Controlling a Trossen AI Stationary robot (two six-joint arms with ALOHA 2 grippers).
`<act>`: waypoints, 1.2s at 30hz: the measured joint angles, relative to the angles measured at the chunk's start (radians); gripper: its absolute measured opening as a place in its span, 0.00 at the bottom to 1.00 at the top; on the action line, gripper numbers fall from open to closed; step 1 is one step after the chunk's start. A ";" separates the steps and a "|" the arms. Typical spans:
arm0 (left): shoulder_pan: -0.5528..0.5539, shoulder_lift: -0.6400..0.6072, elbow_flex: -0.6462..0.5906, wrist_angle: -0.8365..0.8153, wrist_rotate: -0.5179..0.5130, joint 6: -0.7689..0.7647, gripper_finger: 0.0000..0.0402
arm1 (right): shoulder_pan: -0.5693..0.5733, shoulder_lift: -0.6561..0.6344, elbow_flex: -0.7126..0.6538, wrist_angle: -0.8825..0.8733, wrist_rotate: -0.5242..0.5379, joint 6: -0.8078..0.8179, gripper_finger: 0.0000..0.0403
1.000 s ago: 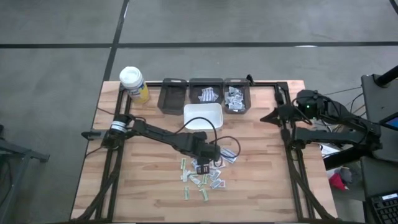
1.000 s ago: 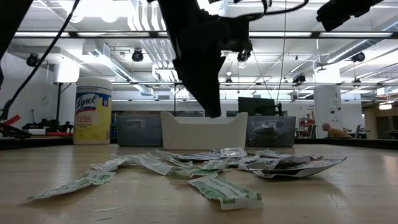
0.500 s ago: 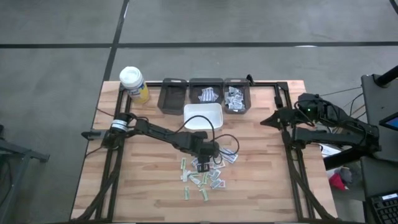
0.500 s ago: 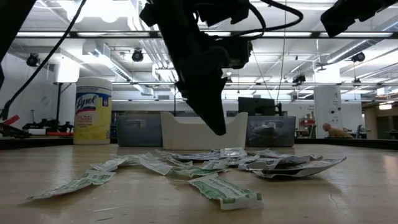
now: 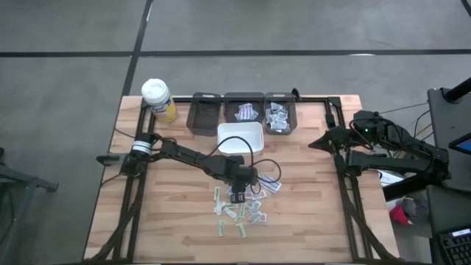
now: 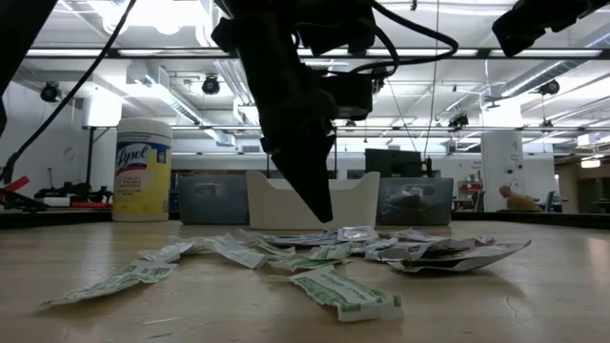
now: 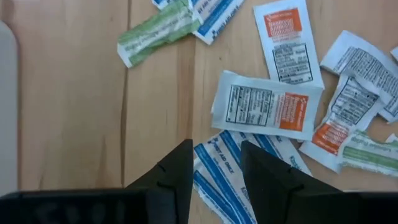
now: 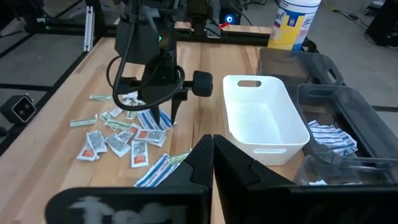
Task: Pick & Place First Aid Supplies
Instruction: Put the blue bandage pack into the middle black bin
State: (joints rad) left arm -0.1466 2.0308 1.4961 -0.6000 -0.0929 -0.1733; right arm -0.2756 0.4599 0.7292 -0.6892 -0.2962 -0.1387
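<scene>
Fingers (image 7: 214,171) straddle flat, crinkled paper packets (image 7: 267,106).

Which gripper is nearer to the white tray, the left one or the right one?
Left. The left gripper hovers over the packets just in front of the white tray; the right gripper waits farther off, at the table's right side.

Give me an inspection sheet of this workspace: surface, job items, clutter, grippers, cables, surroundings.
Surface: wooden table, slatted top.
Job's things: packets scattered loose near the middle; more lie in two of the three dark bins; white tray holds nothing seen.
Clutter: wipes bottle at a far corner.
Grippers: left gripper open, pointing down over a blue-striped packet; right gripper shut, parked at the table's right edge.
Cables: black cable loops along the left arm.
Surroundings: person seated far behind.
</scene>
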 joint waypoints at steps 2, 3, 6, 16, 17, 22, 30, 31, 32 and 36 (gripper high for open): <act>0.003 0.000 -0.016 0.027 0.014 0.004 0.32 | 0.000 0.000 0.000 -0.001 0.000 0.000 0.02; 0.003 0.000 -0.025 0.045 0.020 0.004 0.32 | 0.000 0.000 0.000 -0.001 0.000 0.000 0.02; 0.005 0.000 -0.043 0.071 0.024 0.000 0.32 | 0.000 0.000 0.000 -0.001 0.000 -0.002 0.02; 0.013 0.000 -0.064 0.089 0.036 -0.001 0.19 | 0.000 0.000 0.001 -0.001 0.001 -0.002 0.02; 0.013 0.000 -0.071 0.099 0.049 -0.001 0.17 | 0.000 0.000 0.001 -0.001 0.001 -0.002 0.02; 0.013 -0.001 -0.100 0.134 0.081 -0.027 0.07 | 0.000 0.000 0.001 -0.001 0.004 -0.003 0.02; 0.016 -0.002 -0.102 0.129 0.103 -0.088 0.00 | 0.000 0.000 0.001 -0.001 0.008 -0.002 0.02; 0.019 -0.002 -0.100 0.127 0.104 -0.098 0.00 | 0.000 0.000 0.001 -0.001 0.008 -0.002 0.02; 0.021 -0.002 -0.096 0.124 0.106 -0.107 0.00 | 0.000 0.000 0.001 -0.001 0.008 -0.002 0.02; 0.028 -0.003 -0.075 0.121 0.107 -0.117 0.00 | 0.000 0.000 0.001 -0.001 0.008 -0.002 0.02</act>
State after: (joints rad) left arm -0.1186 2.0279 1.4208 -0.4793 0.0139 -0.2905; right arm -0.2760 0.4603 0.7300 -0.6899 -0.2882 -0.1402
